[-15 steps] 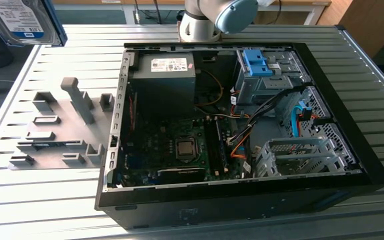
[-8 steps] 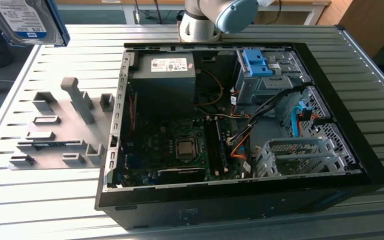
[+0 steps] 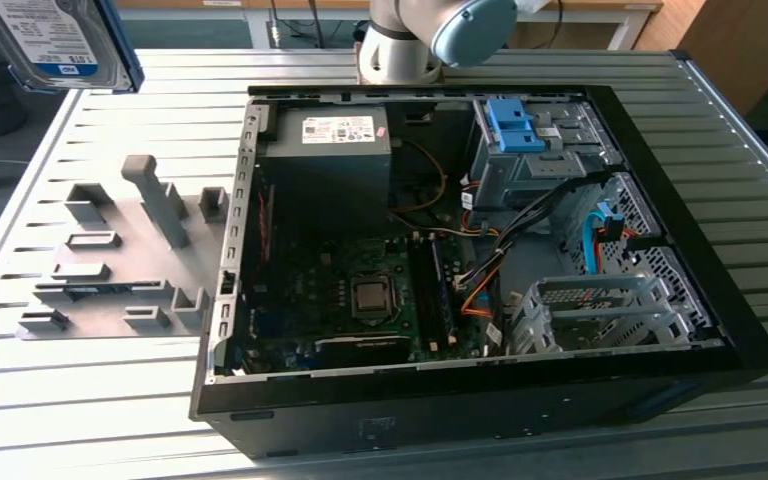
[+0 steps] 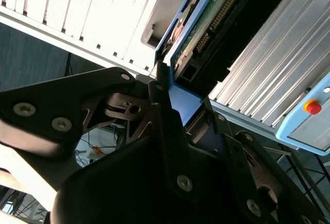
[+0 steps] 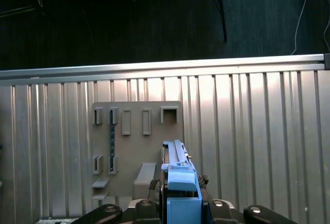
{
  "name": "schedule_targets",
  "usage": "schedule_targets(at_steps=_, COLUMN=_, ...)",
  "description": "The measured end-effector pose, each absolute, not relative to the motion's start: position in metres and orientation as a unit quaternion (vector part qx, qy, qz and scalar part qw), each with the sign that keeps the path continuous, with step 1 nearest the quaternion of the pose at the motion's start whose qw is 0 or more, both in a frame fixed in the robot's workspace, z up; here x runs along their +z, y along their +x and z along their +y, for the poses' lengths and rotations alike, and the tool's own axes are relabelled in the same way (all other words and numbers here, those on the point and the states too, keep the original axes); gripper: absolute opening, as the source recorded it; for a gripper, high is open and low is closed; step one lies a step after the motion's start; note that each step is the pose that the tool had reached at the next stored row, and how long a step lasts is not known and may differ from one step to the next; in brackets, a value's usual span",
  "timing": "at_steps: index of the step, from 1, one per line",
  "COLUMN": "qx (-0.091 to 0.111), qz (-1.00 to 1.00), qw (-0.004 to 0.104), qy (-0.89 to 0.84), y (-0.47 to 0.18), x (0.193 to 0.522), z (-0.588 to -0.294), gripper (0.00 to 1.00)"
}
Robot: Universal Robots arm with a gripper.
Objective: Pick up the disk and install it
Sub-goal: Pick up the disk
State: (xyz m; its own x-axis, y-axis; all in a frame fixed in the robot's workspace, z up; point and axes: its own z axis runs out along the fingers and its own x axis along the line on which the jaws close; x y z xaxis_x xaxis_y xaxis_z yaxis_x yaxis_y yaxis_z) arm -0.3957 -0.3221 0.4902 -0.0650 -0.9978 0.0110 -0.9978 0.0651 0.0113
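Black jaws grip flat blue-railed disk (image 5: 180, 183) over ribbed table (image 5: 258, 131)

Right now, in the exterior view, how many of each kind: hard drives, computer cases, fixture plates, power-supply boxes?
Silver-metal hard drive in blue plastic rail: 1
Open black computer case: 1
Flat grey fixture plate: 1
Grey power-supply box: 1
Total: 4

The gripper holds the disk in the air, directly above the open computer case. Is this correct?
Not quite. The gripper does hold the disk in the air, but not above the computer case: in the first wrist view the grey holder plate on the table lies beneath it.
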Motion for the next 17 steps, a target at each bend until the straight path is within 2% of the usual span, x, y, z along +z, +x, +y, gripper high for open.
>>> schedule_targets(at_steps=17, qx=0.000, qz=-0.730, qw=0.008, qy=0.684, y=-0.3953, x=0.4902, z=-0.3230, gripper=0.36)
